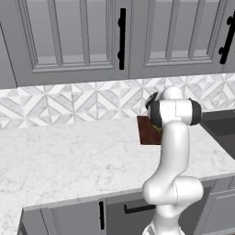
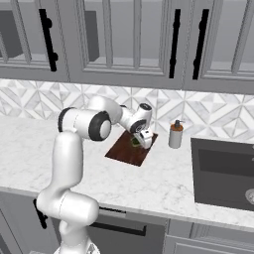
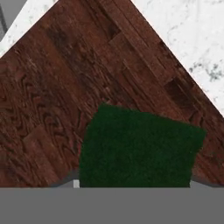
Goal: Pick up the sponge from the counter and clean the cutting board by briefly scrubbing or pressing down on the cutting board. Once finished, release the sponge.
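The cutting board (image 2: 124,150) is a dark reddish-brown wooden rectangle lying on the white marble counter (image 2: 149,183) near the backsplash. In the left base view my own arm hides the right part of the cutting board (image 1: 147,132). My gripper (image 2: 139,143) points down over the board's far right part, shut on the sponge (image 2: 134,142). In the hand view the sponge (image 3: 138,148) is a dark green block low in the picture, against the wood grain of the cutting board (image 3: 65,87). I cannot tell whether the sponge presses on the board or hangs just above it.
A grey soap dispenser (image 2: 175,134) with a brown top stands just right of the board. A dark sink (image 2: 223,171) is set into the counter further right. Grey wall cabinets with black handles hang above the tiled backsplash. Bare marble (image 1: 69,156) stretches to the left.
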